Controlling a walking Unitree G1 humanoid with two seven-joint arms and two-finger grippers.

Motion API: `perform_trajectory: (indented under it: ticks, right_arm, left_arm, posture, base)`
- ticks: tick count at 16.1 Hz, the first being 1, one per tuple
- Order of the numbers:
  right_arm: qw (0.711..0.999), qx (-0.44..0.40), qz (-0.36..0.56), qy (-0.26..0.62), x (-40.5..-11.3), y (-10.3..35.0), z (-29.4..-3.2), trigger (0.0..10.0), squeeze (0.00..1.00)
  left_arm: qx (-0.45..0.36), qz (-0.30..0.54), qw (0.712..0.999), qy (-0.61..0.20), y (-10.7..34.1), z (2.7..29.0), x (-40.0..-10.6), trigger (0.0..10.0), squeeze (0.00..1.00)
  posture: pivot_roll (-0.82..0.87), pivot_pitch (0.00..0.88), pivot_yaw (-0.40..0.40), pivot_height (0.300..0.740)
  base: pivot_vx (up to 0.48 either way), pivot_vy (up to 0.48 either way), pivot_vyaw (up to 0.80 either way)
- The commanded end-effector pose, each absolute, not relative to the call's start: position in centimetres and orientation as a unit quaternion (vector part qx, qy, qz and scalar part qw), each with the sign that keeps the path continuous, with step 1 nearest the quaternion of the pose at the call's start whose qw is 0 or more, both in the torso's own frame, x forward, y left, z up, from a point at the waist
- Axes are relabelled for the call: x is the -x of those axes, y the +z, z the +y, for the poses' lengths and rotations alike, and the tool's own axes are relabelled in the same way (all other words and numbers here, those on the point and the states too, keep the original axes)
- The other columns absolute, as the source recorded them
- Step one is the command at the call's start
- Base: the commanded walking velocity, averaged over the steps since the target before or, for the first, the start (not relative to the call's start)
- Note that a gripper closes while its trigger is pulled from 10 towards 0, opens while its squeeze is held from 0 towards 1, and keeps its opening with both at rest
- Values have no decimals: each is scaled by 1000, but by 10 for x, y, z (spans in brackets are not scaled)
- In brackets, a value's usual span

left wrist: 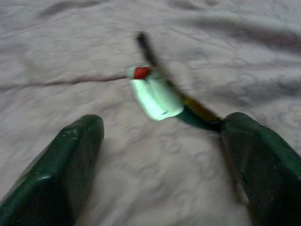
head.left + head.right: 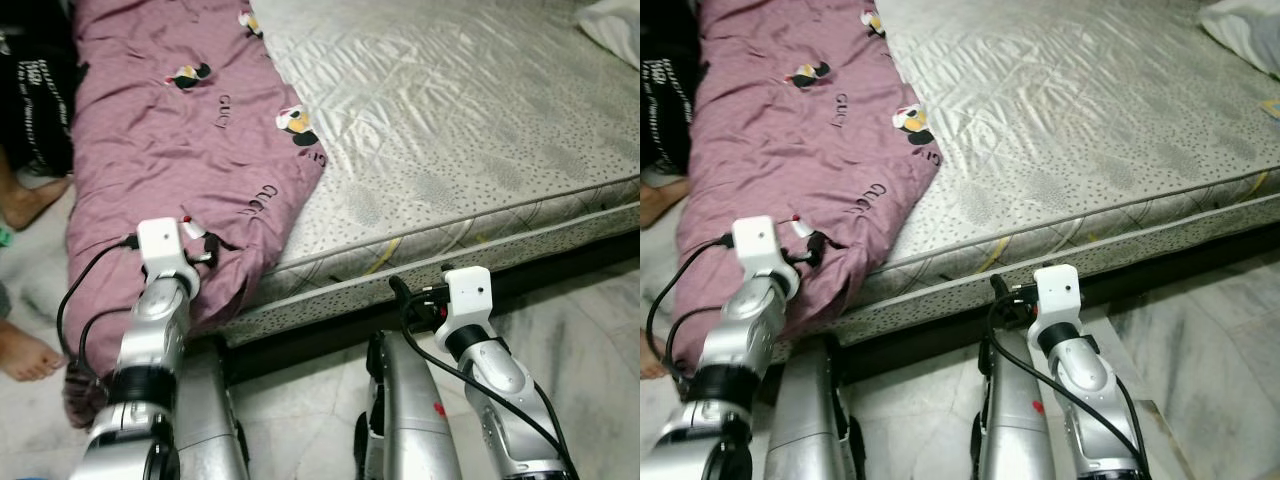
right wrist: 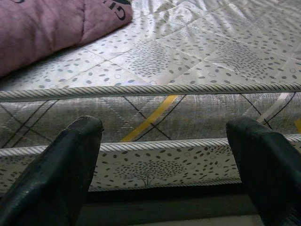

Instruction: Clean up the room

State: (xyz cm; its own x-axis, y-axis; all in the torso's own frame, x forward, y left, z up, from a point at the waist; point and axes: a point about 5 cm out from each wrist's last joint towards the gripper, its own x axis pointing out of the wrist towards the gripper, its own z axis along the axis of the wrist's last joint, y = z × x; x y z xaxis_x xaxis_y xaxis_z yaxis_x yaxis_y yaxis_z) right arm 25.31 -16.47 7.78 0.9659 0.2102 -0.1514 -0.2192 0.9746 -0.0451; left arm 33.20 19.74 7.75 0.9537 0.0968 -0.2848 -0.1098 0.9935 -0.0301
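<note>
one mauve blanket [image 2: 190, 150] draped over the left part of one bare mattress [image 2: 450, 110], two grippers low at the bed's edge.

left gripper [image 1: 160, 155], fingers spread with nothing between them, hovers just over the blanket; one printed cartoon figure [image 1: 155, 94] lies beyond the fingertips. right gripper [image 3: 164, 165], also spread and empty, faces the mattress side, the blanket corner beyond its fingers. two bare feet [image 2: 25, 200] stand on the floor [image 2: 580, 330] beside the blanket.

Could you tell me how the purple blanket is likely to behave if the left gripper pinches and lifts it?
The purple blanket lies wrinkled and drapes over the mattress edge, so it will probably sag, not lift flat. The open left gripper would likely raise only a fold.
</note>
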Motion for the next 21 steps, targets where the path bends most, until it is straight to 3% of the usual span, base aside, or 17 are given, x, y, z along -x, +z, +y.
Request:
perform_trajectory:
  ticks: [1,5,9,11,13,14,15,17,21]
  right_arm:
    - [992,31,75,99,-251,79,-169,10000,0]
    - [991,34,76,102,-253,80,-167,10000,0]
    - [991,34,78,103,-255,79,-166,10000,0]
    - [991,33,77,104,-256,79,-166,10000,0]
    - [991,33,77,103,-257,78,-165,10000,0]
    - [991,32,77,103,-257,78,-165,10000,0]
    - [991,32,77,102,-258,78,-165,10000,0]
    - [991,31,77,103,-258,78,-164,10000,0]
    - [992,31,73,100,-259,78,-164,10000,0]
  left_arm:
    - [0,169,985,23,70,190,-331,10000,0]
    - [-29,258,962,-83,34,151,-311,10000,0]
    - [-125,176,960,-176,56,115,-313,10000,0]
    - [-222,138,928,-265,64,95,-305,10000,0]
    - [-322,117,876,-340,62,87,-291,10000,0]
    - [-346,101,849,-387,61,83,-283,10000,0]
    - [-348,104,841,-400,59,83,-277,10000,0]
    - [-335,81,855,-387,64,83,-277,10000,0]
    - [-266,-65,926,-260,114,89,-290,10000,0]
  posture:
    - [-119,148,-17,499]
    - [-121,145,-25,499]
    - [-114,137,-25,499]
    - [-111,130,-22,499]
    - [-109,128,-21,499]
    - [-108,127,-20,499]
    - [-105,125,-19,499]
    - [-101,123,-20,499]
    - [-97,121,-21,499]
  base:
    - [0,0,0]
    - [0,0,0]
    - [0,0,0]
    - [0,0,0]
    - [0,0,0]
    - [0,0,0]
    - [0,0,0]
    - [0,0,0]
    - [0,0,0]
